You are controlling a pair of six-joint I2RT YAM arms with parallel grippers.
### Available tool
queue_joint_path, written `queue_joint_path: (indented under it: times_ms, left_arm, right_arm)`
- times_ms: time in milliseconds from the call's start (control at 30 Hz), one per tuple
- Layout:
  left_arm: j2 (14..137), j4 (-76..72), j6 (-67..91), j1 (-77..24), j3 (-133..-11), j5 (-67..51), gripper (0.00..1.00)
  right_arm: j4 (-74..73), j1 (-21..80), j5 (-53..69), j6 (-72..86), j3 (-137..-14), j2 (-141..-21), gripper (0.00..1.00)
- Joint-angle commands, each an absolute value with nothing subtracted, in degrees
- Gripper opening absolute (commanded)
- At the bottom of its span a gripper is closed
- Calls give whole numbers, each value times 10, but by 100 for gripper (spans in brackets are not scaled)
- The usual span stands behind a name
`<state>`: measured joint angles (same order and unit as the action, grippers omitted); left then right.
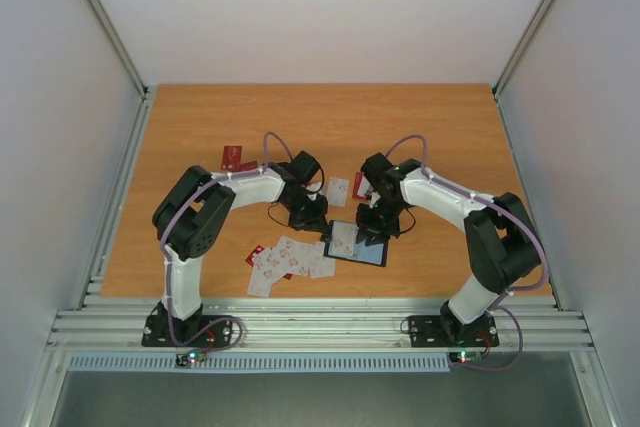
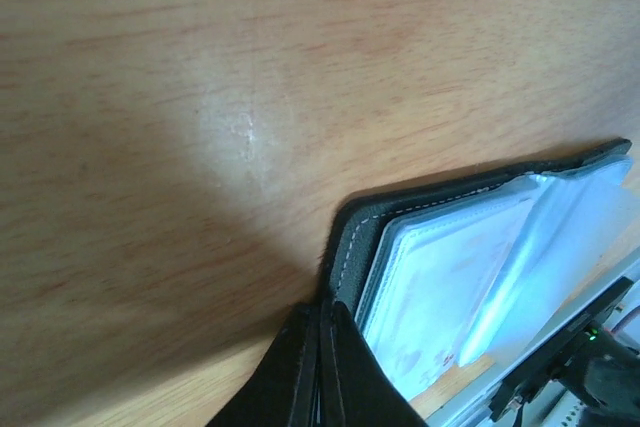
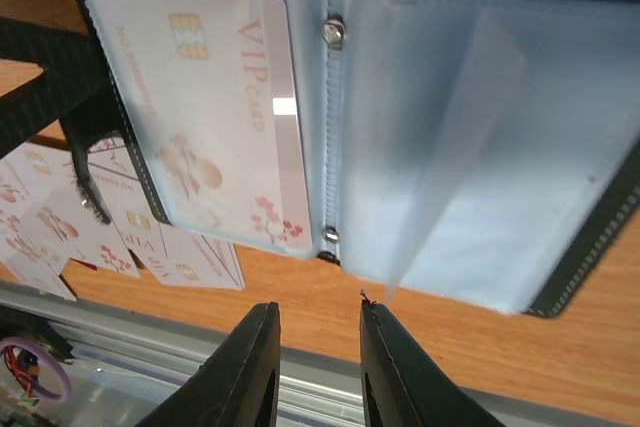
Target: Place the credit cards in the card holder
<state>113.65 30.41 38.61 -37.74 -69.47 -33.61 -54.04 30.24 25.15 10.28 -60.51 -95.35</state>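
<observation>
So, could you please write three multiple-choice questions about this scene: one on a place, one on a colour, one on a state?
1. Where does the pile of white cards lie?
A. on the left of the holder
B. in the far right corner
C. under the holder

2. What colour are the sleeves of the holder?
A. green
B. pale blue
C. yellow

3. In what state is the holder?
A. shut
B. open, with a VIP card in one sleeve
C. open, lying face down

Answers:
1. A, as the top view shows the pile to the left of the holder.
2. B, as the right wrist view shows pale blue plastic.
3. B, as the VIP card shows through the sleeve.
</observation>
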Motion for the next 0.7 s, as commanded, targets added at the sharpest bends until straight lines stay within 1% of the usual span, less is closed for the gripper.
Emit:
queue_joint_path:
  times_ms: [0, 133, 233, 300, 433, 533, 600, 667]
  left_arm:
    - [1122, 267, 432, -382, -676, -333, 5]
    - [1105, 237, 450, -387, -661, -343, 7]
    - [1090, 245, 445, -386, -658, -333, 8]
    - [1080, 272, 422, -387, -662, -311, 11]
    - [1046, 306, 380, -385, -661, -275, 20]
    - [1022, 337, 344, -385, -668, -243, 26]
    - [1011, 361, 321, -386, -676, -215, 26]
    - [998, 373, 294, -388, -682, -204, 23]
  right_arm:
    - [-579, 306, 215, 105, -599, -913, 25]
    - [-575, 307, 214, 121, -582, -889, 25]
    - [-572, 307, 211, 129, -569, -869, 25]
    - [-577, 307, 196, 132, -565, -856, 26]
    - [-597, 306, 142, 132, -569, -834, 31]
    - [-600, 303, 125, 127, -567, -825, 31]
    - [-591, 296, 127, 125, -560, -820, 32]
    - [-576, 284, 141, 124, -548, -816, 32]
